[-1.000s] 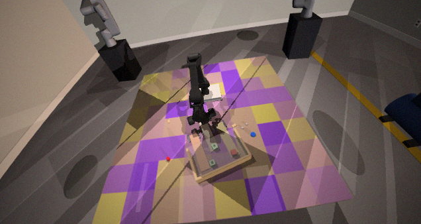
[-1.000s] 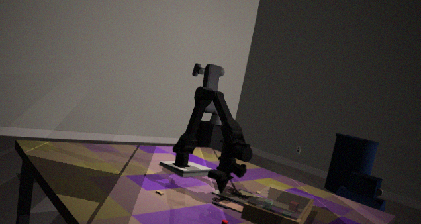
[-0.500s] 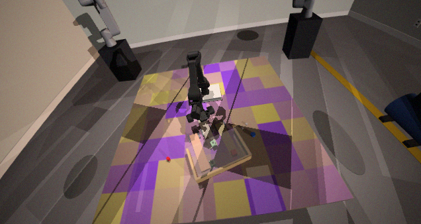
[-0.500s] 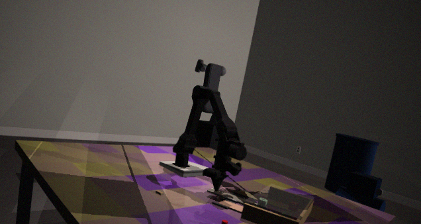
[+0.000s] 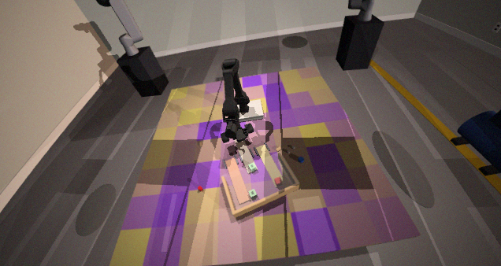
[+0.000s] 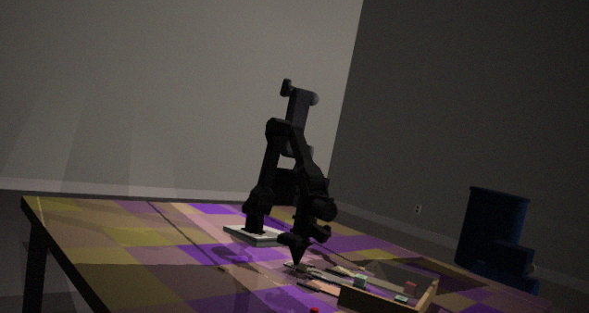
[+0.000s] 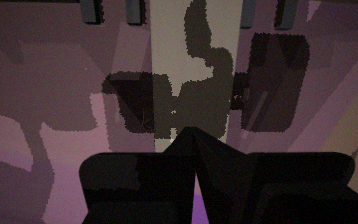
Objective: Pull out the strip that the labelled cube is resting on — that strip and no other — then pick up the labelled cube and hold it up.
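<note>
My gripper point(image 5: 237, 140) point(image 6: 296, 263) point(image 7: 189, 132) points down, shut, its tips at the near end of the pale middle strip point(image 5: 246, 155) point(image 7: 167, 35); nothing shows between them. The strip sticks out of the tray's open side toward the arm. A green cube with a pale mark on top point(image 5: 252, 167) point(image 6: 360, 281) sits near that strip's far end. A second marked green cube point(image 5: 252, 193) point(image 6: 401, 298) is beside the orange strip point(image 5: 236, 180), near the tray's far wall. A red cube point(image 5: 277, 180) point(image 6: 410, 287) is at the far end of the yellowish strip point(image 5: 269, 162).
The wooden tray point(image 5: 260, 201) has walls on the sides and far end. Dark upright guides point(image 7: 91, 12) point(image 7: 284, 14) flank the strips at its open side. A small blue object point(image 5: 301, 160) lies right of the tray, a small red one point(image 5: 200, 188) point(image 6: 314, 310) left of it.
</note>
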Controlling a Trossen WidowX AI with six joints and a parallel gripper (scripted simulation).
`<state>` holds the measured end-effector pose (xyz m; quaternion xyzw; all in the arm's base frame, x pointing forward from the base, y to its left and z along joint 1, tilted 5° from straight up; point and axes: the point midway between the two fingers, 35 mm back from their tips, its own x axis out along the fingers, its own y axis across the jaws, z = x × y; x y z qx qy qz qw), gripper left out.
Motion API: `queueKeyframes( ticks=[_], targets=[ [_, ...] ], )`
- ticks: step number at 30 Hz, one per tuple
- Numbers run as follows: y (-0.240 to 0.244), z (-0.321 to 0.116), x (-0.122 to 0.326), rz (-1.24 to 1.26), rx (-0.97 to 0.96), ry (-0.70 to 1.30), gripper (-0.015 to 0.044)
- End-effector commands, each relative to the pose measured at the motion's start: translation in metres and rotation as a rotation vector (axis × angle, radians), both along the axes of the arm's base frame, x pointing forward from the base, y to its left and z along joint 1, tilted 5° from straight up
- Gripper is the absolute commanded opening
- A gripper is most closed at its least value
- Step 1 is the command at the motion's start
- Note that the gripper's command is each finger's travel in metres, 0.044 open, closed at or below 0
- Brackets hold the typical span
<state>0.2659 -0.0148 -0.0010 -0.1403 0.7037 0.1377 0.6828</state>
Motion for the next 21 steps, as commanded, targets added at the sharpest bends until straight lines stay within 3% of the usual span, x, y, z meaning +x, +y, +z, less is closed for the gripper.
queueKeyframes(
  ticks=[1,21],
  targets=[
    [-0.005,-0.004,-0.014,0.000,-0.011,0.027,0.0000],
    [-0.017,-0.002,-0.040,0.000,-0.012,0.029,0.0000]
  ],
)
